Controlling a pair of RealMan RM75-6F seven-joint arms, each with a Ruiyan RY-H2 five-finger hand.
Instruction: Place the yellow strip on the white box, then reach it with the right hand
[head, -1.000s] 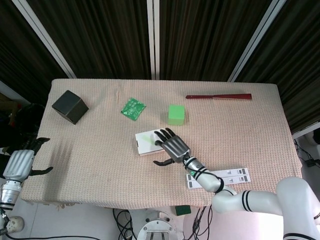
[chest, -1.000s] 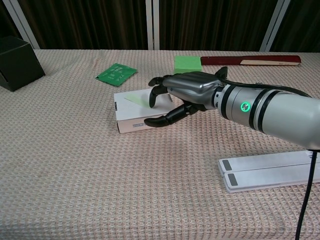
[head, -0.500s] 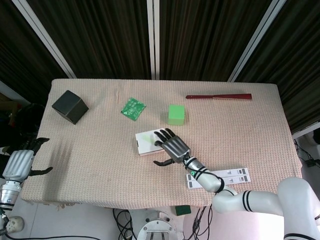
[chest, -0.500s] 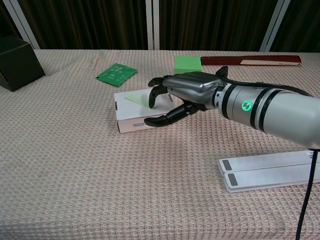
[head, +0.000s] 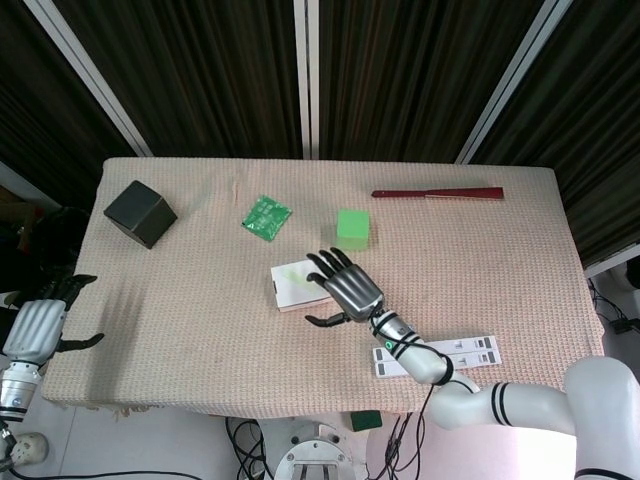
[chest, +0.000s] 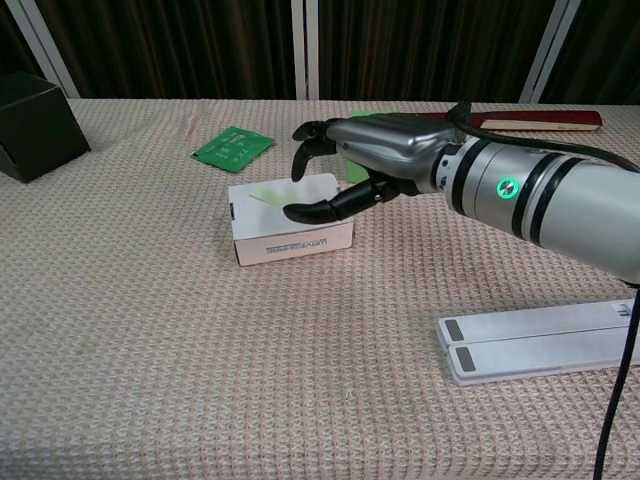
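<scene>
A table covered with a beige woven cloth (head: 480, 250) is set before dark slatted panels. Near its middle lies the white box (chest: 290, 220), a low flat carton, and the yellow strip (chest: 264, 194) is seen lying flat on the box's top, toward its left end; in the head view it shows only as a pale yellowish patch (head: 292, 275).

The right hand (chest: 365, 165) is held just above the right part of the box, palm down, fingers spread and slightly curled, the thumb reaching forward below them. Nothing is held in it. Whether any fingertip touches the box cannot be told; a gap appears between the fingers and the strip. The left hand (head: 38, 325) hangs at the table's left edge, fingers apart and empty.

The strip is judged to be thin, light and limp, probably paper or film. It would be easily shifted or blown off by a brushing finger, and being so flat it offers no edge for a grip from above. A light downward touch on its middle is therefore judged the safest contact. The box itself looks light and could slide on the cloth if pushed sideways.

Also on the table are a black cube (head: 140, 212), a green foil packet (head: 266, 216), a green block (head: 352, 228), a dark red flat bar (head: 437, 193) and two white strips (chest: 535, 340) with grey ends.
</scene>
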